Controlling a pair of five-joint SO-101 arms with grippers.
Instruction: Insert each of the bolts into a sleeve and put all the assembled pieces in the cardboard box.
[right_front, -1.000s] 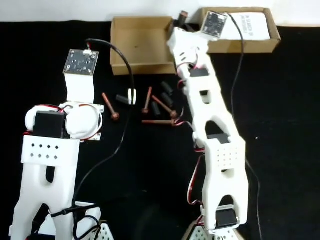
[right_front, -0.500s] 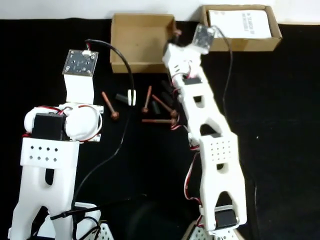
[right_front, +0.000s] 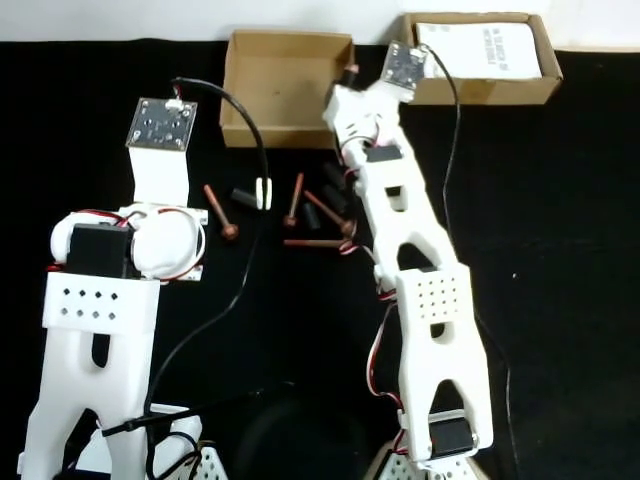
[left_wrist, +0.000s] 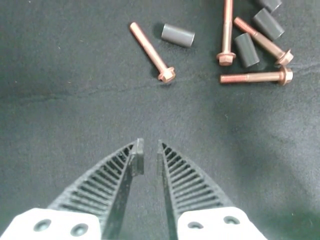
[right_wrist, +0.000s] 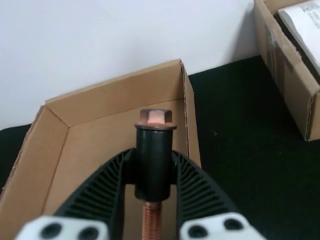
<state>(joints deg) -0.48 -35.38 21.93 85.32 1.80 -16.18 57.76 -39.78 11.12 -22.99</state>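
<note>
Copper bolt (right_wrist: 155, 118): seated head-up in a black sleeve (right_wrist: 152, 165), with its threaded shank showing below. From the high view I place the pair at the 3 o'clock rim of the cardboard box (right_front: 280, 90).
Right gripper (right_wrist: 153, 170): fingers pressed against both sides of the black sleeve, which stands upright between them.
Box position: at 12 o'clock on the black table (right_front: 560, 250), open top facing up.
Left gripper (left_wrist: 149, 155): fingers only a narrow slit apart with nothing in them. I read it as hanging over the table at about 9 o'clock from the loose parts.
Loose bolts (right_front: 218, 210): four lie flat at 6 o'clock from the cardboard box.
Loose sleeves (right_front: 245, 195): on their sides among those bolts.
Second box (right_front: 480, 88): at 3 o'clock from the cardboard box, with a printed sheet (right_front: 480, 48) inside.
</note>
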